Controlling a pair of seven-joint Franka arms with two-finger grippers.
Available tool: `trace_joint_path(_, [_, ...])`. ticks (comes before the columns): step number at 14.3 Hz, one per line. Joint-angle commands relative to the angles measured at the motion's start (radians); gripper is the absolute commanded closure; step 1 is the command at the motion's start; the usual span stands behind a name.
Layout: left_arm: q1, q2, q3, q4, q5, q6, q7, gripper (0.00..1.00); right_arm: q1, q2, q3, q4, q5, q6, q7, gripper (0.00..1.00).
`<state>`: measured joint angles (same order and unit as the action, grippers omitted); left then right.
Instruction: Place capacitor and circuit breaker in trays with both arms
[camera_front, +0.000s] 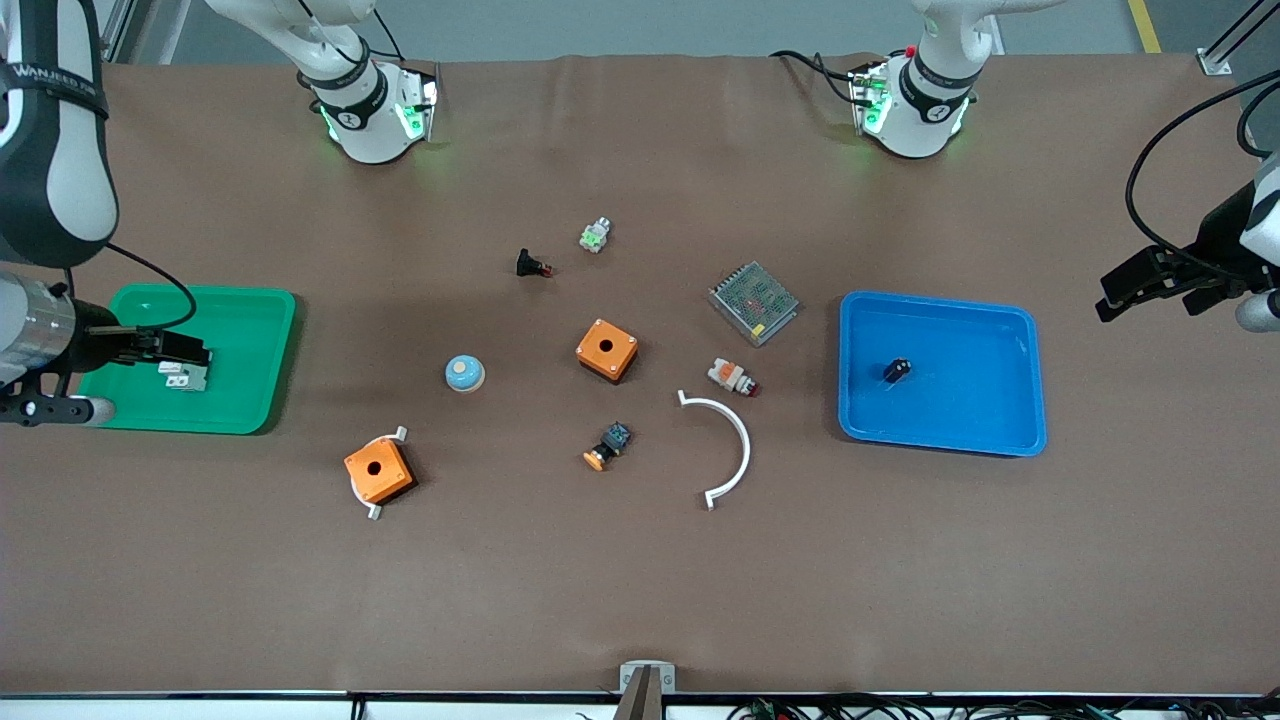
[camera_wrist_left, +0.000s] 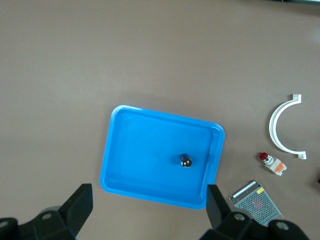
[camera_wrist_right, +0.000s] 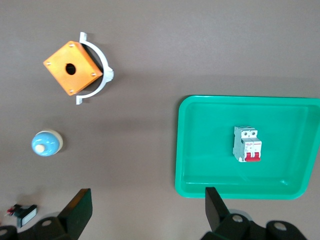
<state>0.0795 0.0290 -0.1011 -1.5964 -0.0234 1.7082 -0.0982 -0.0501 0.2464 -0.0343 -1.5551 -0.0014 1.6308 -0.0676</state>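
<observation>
The capacitor (camera_front: 896, 370) lies loose near the middle of the blue tray (camera_front: 1012, 330), at the right of the front view's frame, and the circuit breaker (camera_front: 185, 376) lies flat in the green tray (camera_front: 262, 310) at the left of that frame, its red toggles facing up in the right wrist view; each part sits inside its own tray rather than on the bare table (camera_front: 640, 580), which suggests both placements are done. The left tool (camera_wrist_left: 147, 210) hangs over the table at the front view's right edge, its fingers spread wide with nothing between them, and its wrist camera looks straight down on the blue tray, so it appears to be clear of the part it served. The right tool (camera_front: 180, 350) is over the green tray at the front view's left edge, fingers likewise spread and empty, with the circuit breaker showing apart from them in its own wrist view. The parts in the middle of the frame, two orange boxes (camera_front: 606, 349), a white curved bracket (camera_front: 735, 440), a meshed power supply (camera_front: 754, 302) and a blue-topped round button (camera_front: 465, 373), lie outside both trays and look like clutter the task leaves alone.
</observation>
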Motion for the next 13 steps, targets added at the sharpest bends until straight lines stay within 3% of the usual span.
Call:
trace_joint_path(1, [0.008,-0.001,-0.009,0.018,-0.001,-0.032,-0.003,0.00,0.015,0.002,-0.004,0.072,0.000,-0.057,0.011,0.00])
trace_joint_path(6, [0.012,-0.007,-0.008,0.021,-0.001,-0.033,0.000,0.00,0.013,0.004,-0.007,0.179,-0.006,-0.153,0.003,0.00])
trace_joint_path(13, [0.013,-0.023,-0.002,0.026,0.007,-0.045,0.011,0.00,0.015,0.008,-0.007,0.208,0.008,-0.170,0.012,0.00])
